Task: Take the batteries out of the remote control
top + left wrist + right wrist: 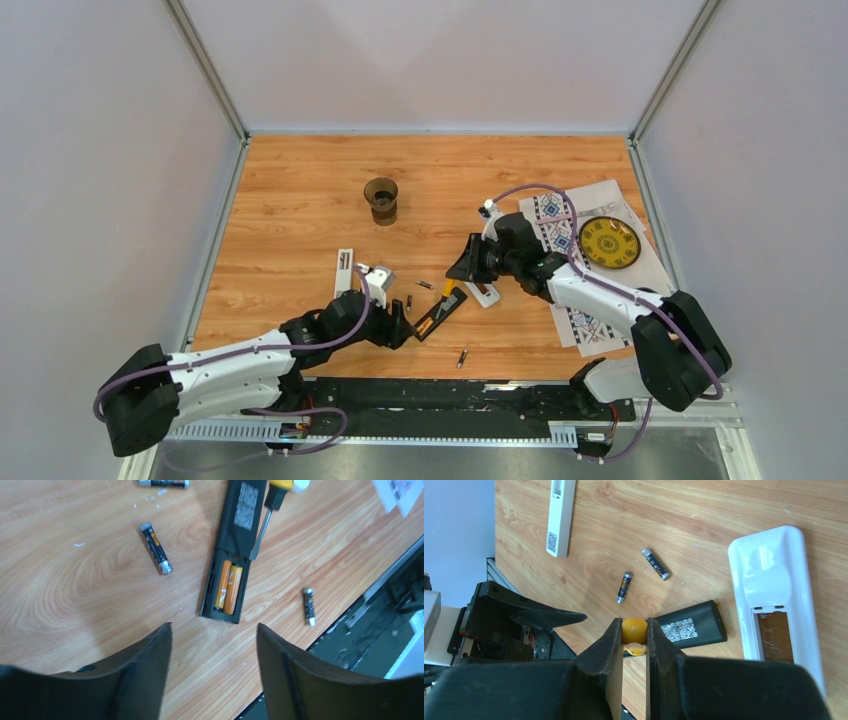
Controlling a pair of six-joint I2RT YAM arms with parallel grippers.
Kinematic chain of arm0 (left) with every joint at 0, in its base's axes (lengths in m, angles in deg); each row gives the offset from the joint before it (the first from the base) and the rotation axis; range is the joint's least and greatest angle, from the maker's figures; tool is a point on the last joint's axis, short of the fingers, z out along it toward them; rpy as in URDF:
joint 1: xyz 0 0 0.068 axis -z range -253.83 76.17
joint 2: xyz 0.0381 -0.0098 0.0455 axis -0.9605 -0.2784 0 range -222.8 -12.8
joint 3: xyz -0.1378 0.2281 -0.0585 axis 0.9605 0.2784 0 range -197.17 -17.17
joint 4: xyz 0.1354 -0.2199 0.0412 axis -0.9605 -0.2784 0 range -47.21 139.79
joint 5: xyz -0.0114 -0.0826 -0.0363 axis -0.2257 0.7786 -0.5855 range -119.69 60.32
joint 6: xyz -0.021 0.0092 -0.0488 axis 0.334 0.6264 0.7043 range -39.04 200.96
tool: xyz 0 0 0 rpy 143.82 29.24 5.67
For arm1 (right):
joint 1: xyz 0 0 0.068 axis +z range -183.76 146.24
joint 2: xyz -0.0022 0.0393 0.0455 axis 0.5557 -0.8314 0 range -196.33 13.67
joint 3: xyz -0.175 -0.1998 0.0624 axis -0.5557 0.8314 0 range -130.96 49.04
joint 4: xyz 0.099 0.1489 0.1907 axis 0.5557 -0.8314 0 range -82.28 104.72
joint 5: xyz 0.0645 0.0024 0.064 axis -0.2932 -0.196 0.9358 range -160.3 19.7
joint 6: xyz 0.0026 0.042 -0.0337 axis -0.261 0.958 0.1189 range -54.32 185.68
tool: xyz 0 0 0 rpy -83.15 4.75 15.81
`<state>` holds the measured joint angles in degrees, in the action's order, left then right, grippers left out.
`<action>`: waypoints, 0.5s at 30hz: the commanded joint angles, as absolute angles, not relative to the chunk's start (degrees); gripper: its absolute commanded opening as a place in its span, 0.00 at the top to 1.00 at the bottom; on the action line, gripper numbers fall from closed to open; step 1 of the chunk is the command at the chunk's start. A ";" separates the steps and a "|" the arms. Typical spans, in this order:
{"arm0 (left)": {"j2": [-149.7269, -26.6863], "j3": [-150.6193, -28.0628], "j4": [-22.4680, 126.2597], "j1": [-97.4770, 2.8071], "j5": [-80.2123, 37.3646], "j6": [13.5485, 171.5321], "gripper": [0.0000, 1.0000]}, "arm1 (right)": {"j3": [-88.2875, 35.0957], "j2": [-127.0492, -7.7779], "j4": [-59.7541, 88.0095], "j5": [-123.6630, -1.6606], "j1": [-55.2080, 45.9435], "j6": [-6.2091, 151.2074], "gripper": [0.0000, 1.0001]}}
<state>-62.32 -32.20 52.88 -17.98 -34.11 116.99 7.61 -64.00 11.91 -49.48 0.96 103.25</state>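
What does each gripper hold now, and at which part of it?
The right gripper is shut on the screwdriver, at its yellow handle. The left gripper is open and holds nothing.

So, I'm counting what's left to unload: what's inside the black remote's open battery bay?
Two orange batteries lie side by side in the black remote; whatever is beneath them is covered.

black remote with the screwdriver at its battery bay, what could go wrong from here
Nothing pins the black remote: the left gripper is open, short of it, so a push from the screwdriver in the right gripper may skid it. The blade, at the bay's rim, could slip off the orange batteries. A loose battery near the table edge could get knocked off.
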 commanded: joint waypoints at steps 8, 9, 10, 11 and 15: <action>-75.10 -34.22 56.47 -18.20 -28.37 112.44 0.60 | 6.76 -68.24 17.53 -46.93 0.87 103.56 1.00; -75.98 -34.57 56.12 -18.11 -28.28 111.90 0.64 | 7.02 -68.42 18.06 -46.66 0.87 103.91 1.00; -77.47 -35.44 55.95 -18.11 -28.02 111.55 0.65 | 7.11 -68.77 18.76 -46.49 0.96 104.53 1.00; -78.18 -35.80 55.86 -18.11 -27.84 110.85 0.67 | 7.46 -68.95 19.11 -46.05 0.96 104.79 1.00; -81.44 -37.03 56.29 -18.11 -27.31 110.23 0.78 | 7.82 -69.65 20.35 -45.25 1.13 105.76 1.00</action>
<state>-78.95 -35.28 56.05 -18.02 -28.80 112.71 7.54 -69.16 15.32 -47.34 0.96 103.97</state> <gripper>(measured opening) 0.266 0.168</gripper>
